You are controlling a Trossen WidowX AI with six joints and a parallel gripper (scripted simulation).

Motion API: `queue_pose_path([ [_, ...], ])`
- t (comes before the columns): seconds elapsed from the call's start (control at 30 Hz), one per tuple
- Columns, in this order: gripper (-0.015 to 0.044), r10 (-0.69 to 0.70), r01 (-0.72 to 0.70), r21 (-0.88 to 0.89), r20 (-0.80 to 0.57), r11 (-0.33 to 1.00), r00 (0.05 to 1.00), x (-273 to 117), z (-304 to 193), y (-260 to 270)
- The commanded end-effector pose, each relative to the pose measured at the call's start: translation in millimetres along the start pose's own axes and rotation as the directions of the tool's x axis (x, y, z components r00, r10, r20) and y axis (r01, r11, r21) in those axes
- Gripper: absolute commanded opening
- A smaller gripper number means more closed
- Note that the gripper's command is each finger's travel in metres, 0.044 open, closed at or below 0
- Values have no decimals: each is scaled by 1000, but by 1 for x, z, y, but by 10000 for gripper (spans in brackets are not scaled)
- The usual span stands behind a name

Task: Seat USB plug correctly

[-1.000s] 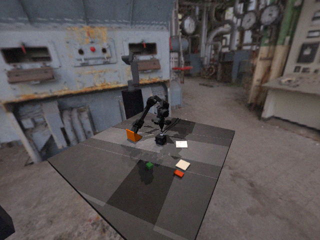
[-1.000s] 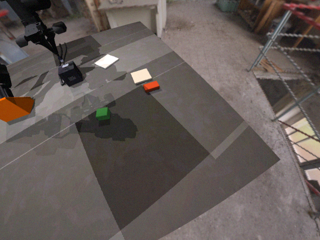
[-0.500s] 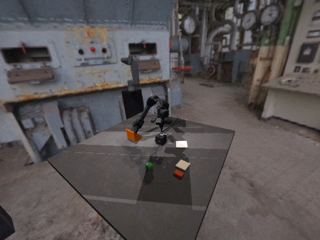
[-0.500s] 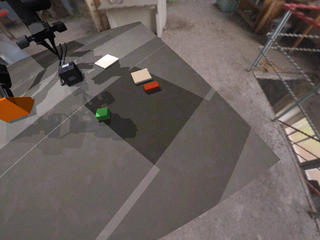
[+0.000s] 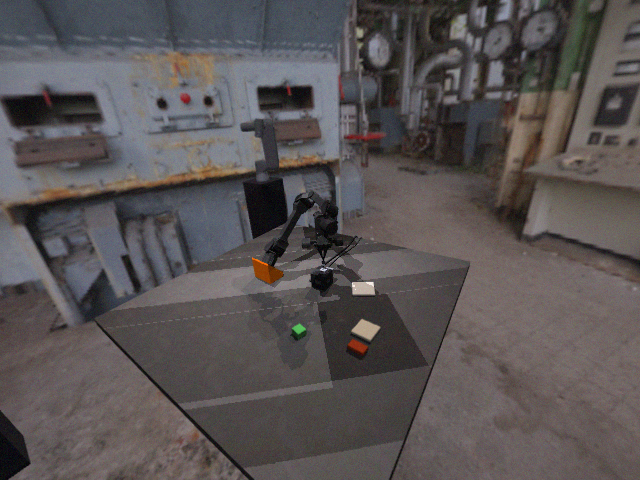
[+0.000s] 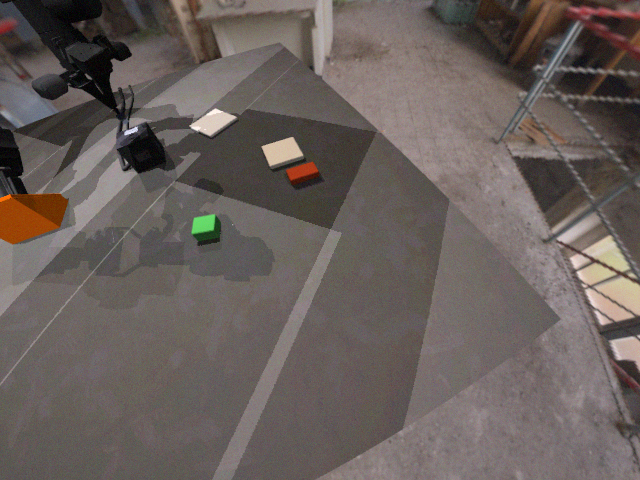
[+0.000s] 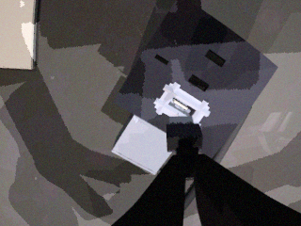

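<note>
The black power cube (image 5: 321,281) (image 6: 141,153) (image 7: 235,87) stands on the table. Its top carries a white-framed USB socket (image 5: 325,269) (image 6: 131,131) (image 7: 206,113), whose opening and a bright inner strip show in the wrist view. My gripper (image 5: 323,259) (image 6: 119,113) (image 7: 187,165) points down over the cube, shut on the dark USB plug (image 7: 183,134). The plug's grey end lies at the socket's near edge in the wrist view, not over the opening; it appears out of the socket. Its height above the cube and which way round it is cannot be told. The cube appears turned relative to the fingers.
Dark cables (image 5: 343,251) (image 6: 129,100) rise beside the gripper. A white tile (image 5: 363,288) (image 6: 213,122) (image 7: 16,35), a cream tile (image 5: 366,330) (image 6: 282,152), a red block (image 5: 357,347) (image 6: 302,173) and a green block (image 5: 298,331) (image 6: 205,227) lie around. An orange wedge (image 5: 267,271) (image 6: 31,217) is at the arm's foot.
</note>
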State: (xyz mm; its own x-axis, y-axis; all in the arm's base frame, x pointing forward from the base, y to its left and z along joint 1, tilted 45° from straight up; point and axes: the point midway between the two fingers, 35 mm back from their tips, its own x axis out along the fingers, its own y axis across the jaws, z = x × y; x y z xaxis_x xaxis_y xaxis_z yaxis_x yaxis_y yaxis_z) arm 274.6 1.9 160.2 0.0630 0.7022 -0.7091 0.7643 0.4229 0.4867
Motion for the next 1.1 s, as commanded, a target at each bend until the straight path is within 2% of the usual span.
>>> queue_pose_path([
  [0.0, 0, 0, 0, -120, 1, 993, 1000, 0, 0, 0],
  [0.5, 0, 0, 0, -491, 1, 871, 1000, 0, 0, 0],
  [1.07, 0, 0, 1, -818, 1, 575, 1000, 0, 0, 0],
])
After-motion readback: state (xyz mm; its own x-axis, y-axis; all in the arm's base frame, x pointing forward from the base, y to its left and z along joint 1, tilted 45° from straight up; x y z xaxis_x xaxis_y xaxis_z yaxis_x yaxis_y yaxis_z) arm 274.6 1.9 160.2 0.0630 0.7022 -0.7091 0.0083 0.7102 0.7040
